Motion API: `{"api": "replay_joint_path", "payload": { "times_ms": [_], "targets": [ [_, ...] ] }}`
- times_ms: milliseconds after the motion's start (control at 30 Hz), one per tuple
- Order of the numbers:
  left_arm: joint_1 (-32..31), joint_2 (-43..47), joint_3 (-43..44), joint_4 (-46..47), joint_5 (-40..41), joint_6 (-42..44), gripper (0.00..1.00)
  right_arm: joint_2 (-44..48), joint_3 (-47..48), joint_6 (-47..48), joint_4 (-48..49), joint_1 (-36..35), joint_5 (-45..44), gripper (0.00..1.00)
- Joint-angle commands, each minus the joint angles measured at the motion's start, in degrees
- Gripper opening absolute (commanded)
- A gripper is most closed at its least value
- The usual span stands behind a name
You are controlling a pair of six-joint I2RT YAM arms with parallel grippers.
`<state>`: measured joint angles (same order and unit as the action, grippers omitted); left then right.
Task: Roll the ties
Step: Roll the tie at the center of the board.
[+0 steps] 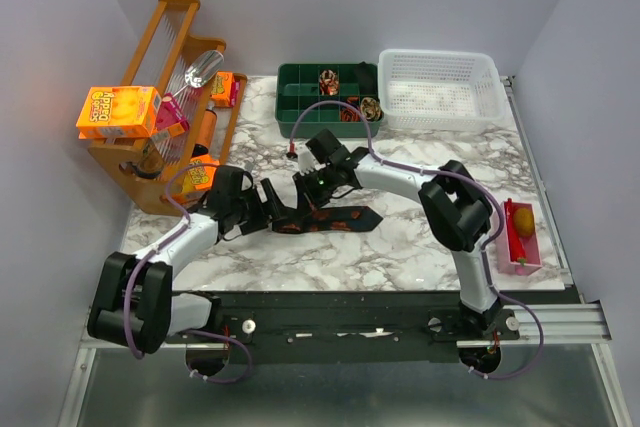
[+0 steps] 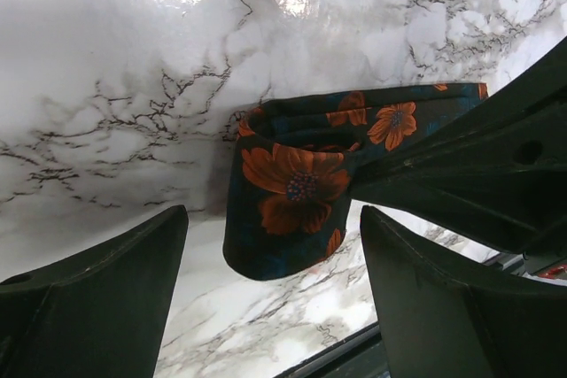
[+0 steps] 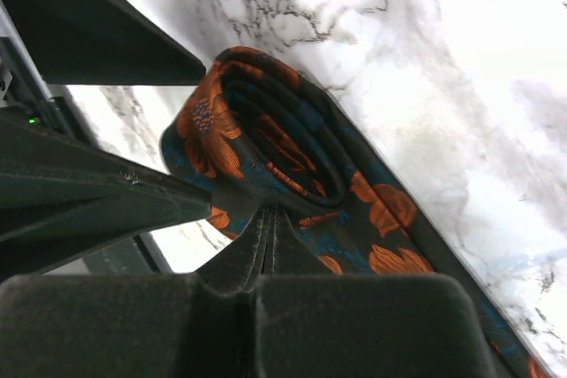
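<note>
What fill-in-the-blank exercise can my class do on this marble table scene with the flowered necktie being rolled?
1. The right gripper is ___ on the dark navy necktie with orange flowers.
2. The left gripper stands ___, facing the necktie's rolled end.
3. Small coiled ties lie in the ___ compartment tray at the back.
4. In the top view, the white mesh basket stands to the ___ of that tray.

Missing words: shut; open; green; right

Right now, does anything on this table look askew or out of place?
Only the tie: its half-made roll is a squashed oval with gaps between the turns, pinched by the right tool. Nothing looks spilled or damaged.
</note>
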<state>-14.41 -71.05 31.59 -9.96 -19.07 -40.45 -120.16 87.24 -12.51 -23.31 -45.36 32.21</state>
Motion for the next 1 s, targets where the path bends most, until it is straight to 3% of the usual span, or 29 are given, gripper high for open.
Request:
{"api": "replay_joint_path", "payload": {
  "times_ms": [0, 333, 567, 967],
  "targets": [
    [0.35, -1.64, -2.50, 7.74, -4.04, -1.21, 0.89, -0.34, -1.54, 1.88, -1.12, 0.01, -4.60, 0.00],
    [0.35, -4.01, -4.79, 15.40, -7.38, -2.01, 0.77, -0.95, -2.96, 1.88, -0.51, 1.24, -3.91, 0.01],
    [0.27, -5.16, -3.12, 16.38, -9.32, -1.92, 0.48, -1.74, -1.81, 0.83, -0.16, 1.24, -1.71, 0.01],
    [-3.68, -3.57, 7.51, -5.06, 3.33, 6.08, 0.34, -2.10, -1.90, -0.58, 1.16, 1.24, 0.66, 0.00]
  ]
}}
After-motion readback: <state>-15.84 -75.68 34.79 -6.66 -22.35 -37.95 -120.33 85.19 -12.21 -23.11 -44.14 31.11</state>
